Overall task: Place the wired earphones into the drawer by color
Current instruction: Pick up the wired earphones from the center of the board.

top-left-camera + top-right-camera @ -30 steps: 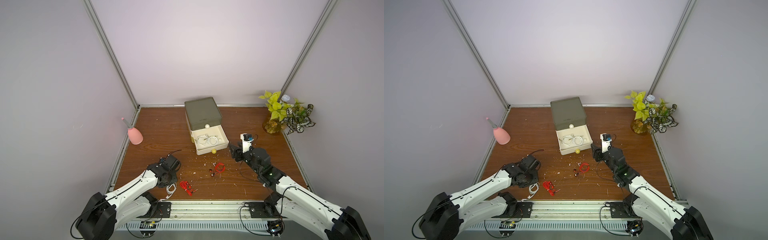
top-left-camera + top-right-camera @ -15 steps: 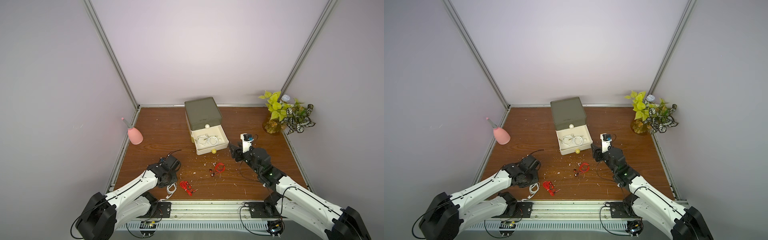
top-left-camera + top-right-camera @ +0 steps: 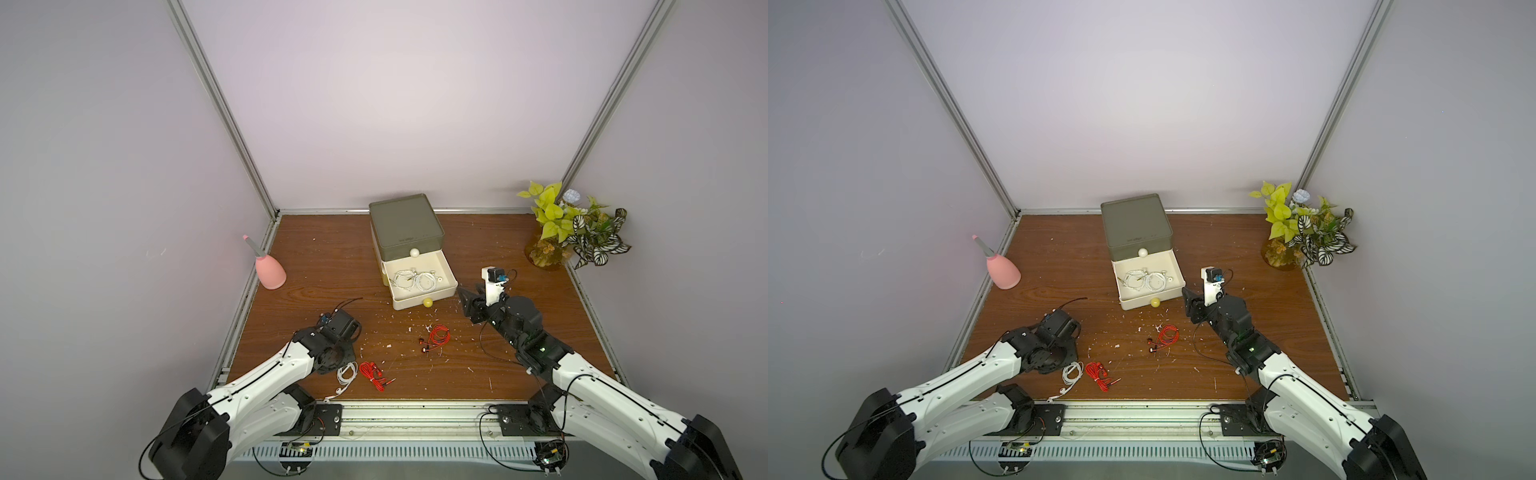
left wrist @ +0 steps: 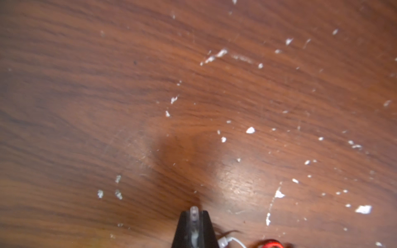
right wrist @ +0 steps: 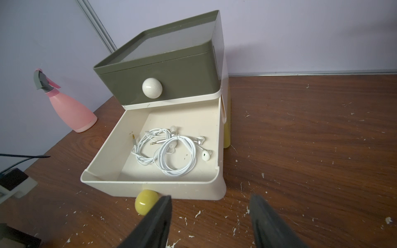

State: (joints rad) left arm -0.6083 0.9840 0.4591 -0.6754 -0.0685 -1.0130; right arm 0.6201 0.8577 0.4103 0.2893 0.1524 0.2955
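Hovering low over the worktop (image 3: 316, 266), the left gripper (image 4: 194, 214) has its jaws pressed together, and in the left wrist view something small and pale shows between the tips; what it is cannot be told. Just beside it lie a white earphone bundle (image 3: 347, 372) and a red bundle (image 3: 372, 374), both on the wood near the front edge. A second red bundle (image 3: 436, 336) sits further out, between the two arms. Over at the drawer box (image 3: 405, 226), the cream tier (image 5: 150, 186) stands pulled out, yellow knob (image 5: 146, 201) facing forward, and two white bundles (image 5: 167, 150) rest tangled together inside it. The olive tier (image 5: 163, 68) above is pushed in, its white knob (image 5: 151, 87) showing. The right gripper (image 5: 210, 216) waits just in front of the open tier, jaws apart and holding nothing. A pink spray bottle (image 3: 269, 270) stands by the left wall, a plant (image 3: 573, 226) in the far right corner.
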